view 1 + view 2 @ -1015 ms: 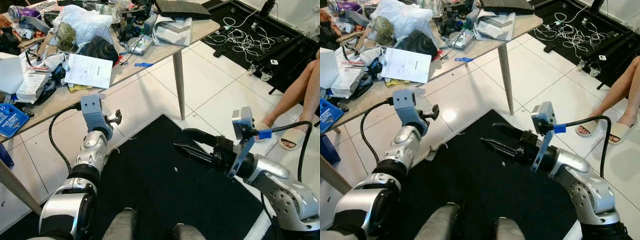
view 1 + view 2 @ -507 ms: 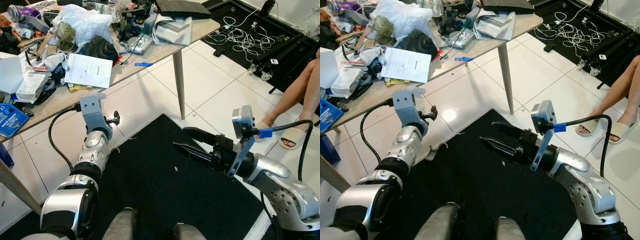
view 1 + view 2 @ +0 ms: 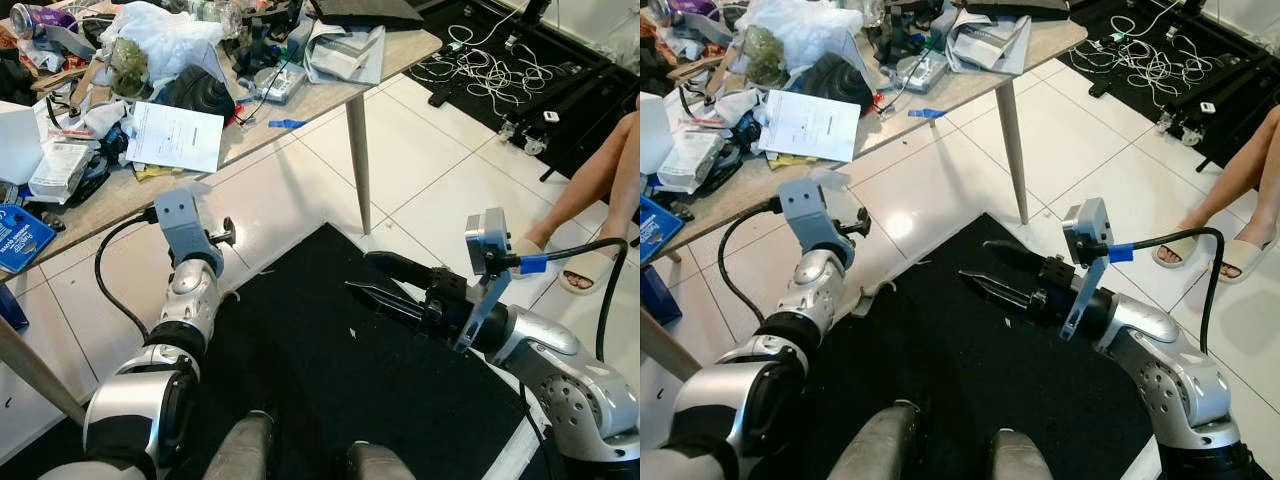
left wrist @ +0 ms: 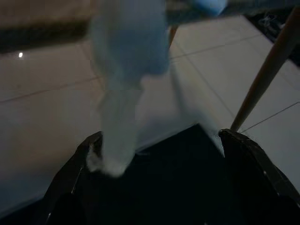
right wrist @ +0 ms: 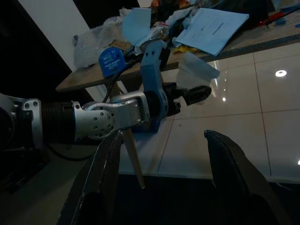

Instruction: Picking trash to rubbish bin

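A pale, crumpled scrap of trash point(image 5: 197, 70) clings to my left gripper point(image 3: 222, 237), which is raised over the white tiles just in front of the table. In the left wrist view the scrap point(image 4: 123, 79) hangs blurred against one of the two black fingers point(image 4: 86, 159), and they stand wide apart. My right gripper point(image 3: 357, 274) is open above the black mat, holds nothing and points toward the left arm. In the right wrist view my left gripper point(image 5: 197, 93) sits below the scrap.
A wooden table point(image 3: 300, 105) piled with papers, bags and tools stands ahead, with its leg point(image 3: 358, 170) at the mat's far corner. The black mat point(image 3: 330, 370) lies underfoot. Cables point(image 3: 490, 75) lie far right. A person's leg and sandalled foot point(image 3: 590, 270) are at the right.
The left arm has barely moved, with the scrap still on it. The right arm has hardly moved. The view has shifted a little.
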{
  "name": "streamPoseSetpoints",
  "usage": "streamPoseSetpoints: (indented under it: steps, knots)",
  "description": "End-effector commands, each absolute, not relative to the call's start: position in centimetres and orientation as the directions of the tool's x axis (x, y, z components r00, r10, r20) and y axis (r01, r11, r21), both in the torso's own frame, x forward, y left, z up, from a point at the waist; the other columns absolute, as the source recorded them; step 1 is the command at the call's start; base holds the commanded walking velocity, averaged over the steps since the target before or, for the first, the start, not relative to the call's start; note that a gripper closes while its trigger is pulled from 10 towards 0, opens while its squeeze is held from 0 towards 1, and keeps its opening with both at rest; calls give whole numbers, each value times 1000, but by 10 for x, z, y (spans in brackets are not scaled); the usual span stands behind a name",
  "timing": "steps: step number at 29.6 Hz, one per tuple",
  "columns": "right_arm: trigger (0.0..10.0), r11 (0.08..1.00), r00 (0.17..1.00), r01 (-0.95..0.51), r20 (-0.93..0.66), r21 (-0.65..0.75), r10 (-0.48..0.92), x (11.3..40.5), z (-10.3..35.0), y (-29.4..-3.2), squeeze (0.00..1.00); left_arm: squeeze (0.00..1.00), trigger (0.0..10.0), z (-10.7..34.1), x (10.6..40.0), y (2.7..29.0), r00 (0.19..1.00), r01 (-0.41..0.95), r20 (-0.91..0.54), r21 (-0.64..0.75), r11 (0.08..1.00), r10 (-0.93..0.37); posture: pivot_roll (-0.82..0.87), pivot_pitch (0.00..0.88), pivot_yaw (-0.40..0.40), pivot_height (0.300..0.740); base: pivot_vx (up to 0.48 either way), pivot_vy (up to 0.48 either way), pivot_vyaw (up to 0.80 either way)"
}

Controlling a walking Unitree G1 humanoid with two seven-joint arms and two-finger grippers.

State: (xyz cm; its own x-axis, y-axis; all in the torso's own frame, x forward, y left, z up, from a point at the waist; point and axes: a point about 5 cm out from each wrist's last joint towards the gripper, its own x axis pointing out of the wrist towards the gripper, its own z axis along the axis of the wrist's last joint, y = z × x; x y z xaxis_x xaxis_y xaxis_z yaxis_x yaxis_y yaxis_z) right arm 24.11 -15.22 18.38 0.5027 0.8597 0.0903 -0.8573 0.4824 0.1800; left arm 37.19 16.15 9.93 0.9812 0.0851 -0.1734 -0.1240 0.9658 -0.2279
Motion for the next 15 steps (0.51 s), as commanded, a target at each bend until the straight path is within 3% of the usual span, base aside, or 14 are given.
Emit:
streamPoseSetpoints:
  steps: [1, 13, 14, 15]
  knots:
    - [10000, 470, 491, -865, 102, 177, 865, 238, 188, -150, 0, 0, 10000, 93, 369, 157, 979, -117, -189, -241, 963, 71, -134, 225, 26, 740, 0, 0, 0]
    - [10000, 471, 494, -863, 110, 180, 863, 236, 189, -148, 0, 0, 10000, 98, 372, 157, 983, -116, -169, -245, 963, 75, -138, 239, 33, 740, 0, 0, 0]
    - [10000, 472, 495, -863, 111, 181, 862, 236, 190, -148, 0, 0, 9686, 98, 372, 157, 983, -118, -167, -243, 963, 79, -140, 240, 33, 740, 0, 0, 0]
    - [10000, 473, 496, -862, 111, 180, 861, 236, 190, -148, 0, 0, 5647, 99, 372, 157, 983, -121, -166, -242, 963, 82, -140, 240, 33, 740, 0, 0, 0]
